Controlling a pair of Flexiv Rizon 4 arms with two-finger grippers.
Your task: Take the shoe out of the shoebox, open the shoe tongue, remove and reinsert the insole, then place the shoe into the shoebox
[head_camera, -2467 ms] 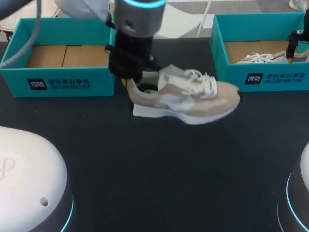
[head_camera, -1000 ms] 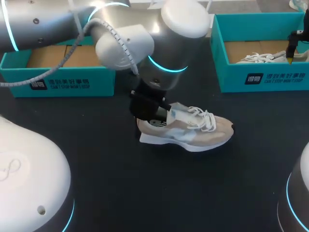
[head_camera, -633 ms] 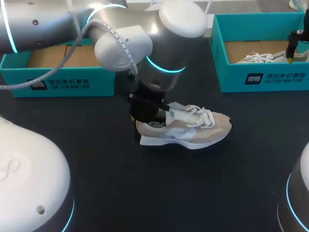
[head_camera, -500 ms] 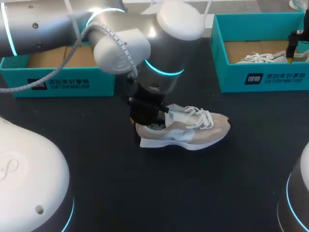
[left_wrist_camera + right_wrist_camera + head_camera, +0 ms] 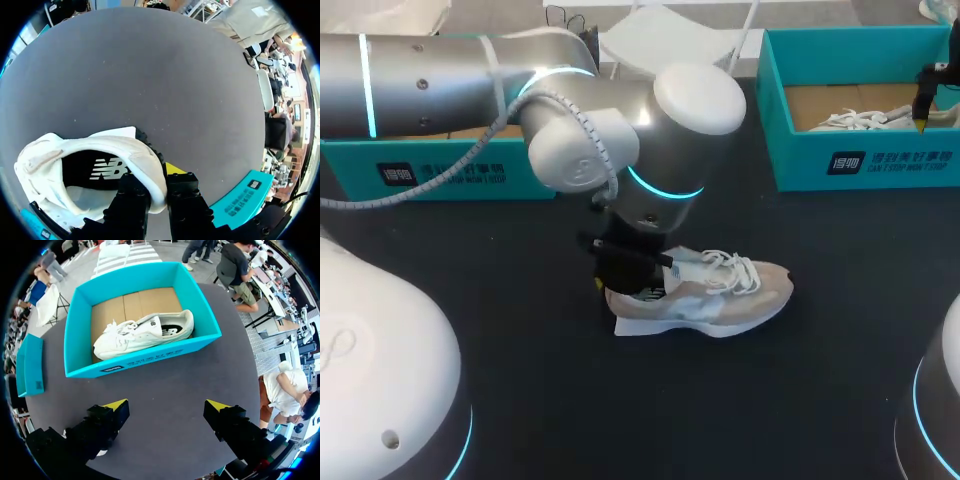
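A beige and white sneaker (image 5: 720,295) sits upright on the dark table near the middle, toe pointing right. My left arm comes in from the left, and my left gripper (image 5: 620,280) is shut on the shoe's heel collar. In the left wrist view the two black fingers (image 5: 132,200) pinch the padded heel rim (image 5: 145,160), one inside and one outside, and the black insole (image 5: 107,170) shows in the shoe's opening. My right gripper (image 5: 166,405) hangs open above the table in front of the right shoebox (image 5: 150,357), holding nothing; it shows at the far right edge (image 5: 923,118).
The right teal shoebox (image 5: 870,160) holds a white sneaker (image 5: 145,332) on brown cardboard. A second teal shoebox (image 5: 420,172) stands at the back left, mostly hidden behind my left arm. The dark tabletop (image 5: 720,400) spreads in front of the shoe.
My left arm has carried the sneaker by its heel from the back of the table toward the front and lowered it. The right arm has not moved.
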